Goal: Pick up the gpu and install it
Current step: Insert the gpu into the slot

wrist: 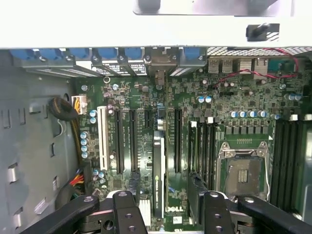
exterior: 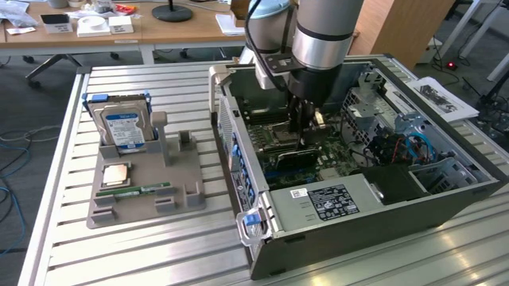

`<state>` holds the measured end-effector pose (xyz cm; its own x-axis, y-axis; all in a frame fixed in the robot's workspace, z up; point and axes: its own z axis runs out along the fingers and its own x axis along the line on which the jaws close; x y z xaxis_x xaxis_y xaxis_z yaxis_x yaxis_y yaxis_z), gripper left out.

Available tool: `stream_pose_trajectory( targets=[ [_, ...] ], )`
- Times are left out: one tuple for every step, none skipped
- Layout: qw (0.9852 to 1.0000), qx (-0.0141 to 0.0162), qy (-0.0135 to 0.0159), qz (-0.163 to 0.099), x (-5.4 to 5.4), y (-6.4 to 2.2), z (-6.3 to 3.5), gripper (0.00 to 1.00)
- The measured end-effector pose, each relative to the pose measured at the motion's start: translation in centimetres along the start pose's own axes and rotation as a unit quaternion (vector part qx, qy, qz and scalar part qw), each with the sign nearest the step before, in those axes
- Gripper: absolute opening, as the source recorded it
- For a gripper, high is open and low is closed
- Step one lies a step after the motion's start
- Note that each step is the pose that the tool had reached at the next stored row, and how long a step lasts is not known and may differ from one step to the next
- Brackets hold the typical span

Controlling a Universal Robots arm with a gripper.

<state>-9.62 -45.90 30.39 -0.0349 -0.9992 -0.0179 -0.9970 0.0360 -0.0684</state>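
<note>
The gripper point(wrist: 165, 207) stood wide, its fingers point(wrist: 127, 214) apart to either side of the gpu point(wrist: 158, 170) and holding nothing. The card sat edge-up in a slot of the motherboard point(wrist: 204, 122), seen as a thin dark strip whose faint print could not be read. Inside the computer case point(exterior: 445, 202), at about 12 o'clock from the labelled power supply point(exterior: 330, 202), most of it showed in front of the gripper. "DELL" showed near the card's end. The hard drive point(exterior: 126, 128) stood at 9 o'clock.
</note>
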Motion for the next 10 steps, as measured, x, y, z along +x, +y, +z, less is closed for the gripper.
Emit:
stream_pose_trajectory(
  targets=[
    [1.0000, 0.0000, 0.0000, 0.000, -0.02, -0.01, -0.19, 0.52],
    [1.0000, 0.0000, 0.0000, 0.000, -0.03, -0.02, -0.36, 0.52],
    [1.0000, 0.0000, 0.0000, 0.000, -0.05, -0.03, -0.52, 0.52],
    [1.0000, 0.0000, 0.0000, 0.000, -0.07, -0.04, -0.66, 0.52],
    [1.0000, 0.0000, 0.0000, 0.000, -0.09, -0.06, -0.80, 0.52],
    [1.0000, 0.0000, 0.0000, 0.000, -0.10, -0.06, -0.90, 0.52],
    [1.0000, 0.0001, -0.0001, 0.000, -0.10, -0.06, -0.91, 0.52],
    [1.0000, 0.0000, -0.0001, 0.000, -0.10, -0.06, -0.91, 0.52],
    [1.0000, 0.0001, -0.0002, 0.000, -0.10, -0.06, -0.91, 0.52],
    [1.0000, 0.0000, -0.0001, 0.000, -0.10, -0.06, -0.91, 0.52]
  ],
)
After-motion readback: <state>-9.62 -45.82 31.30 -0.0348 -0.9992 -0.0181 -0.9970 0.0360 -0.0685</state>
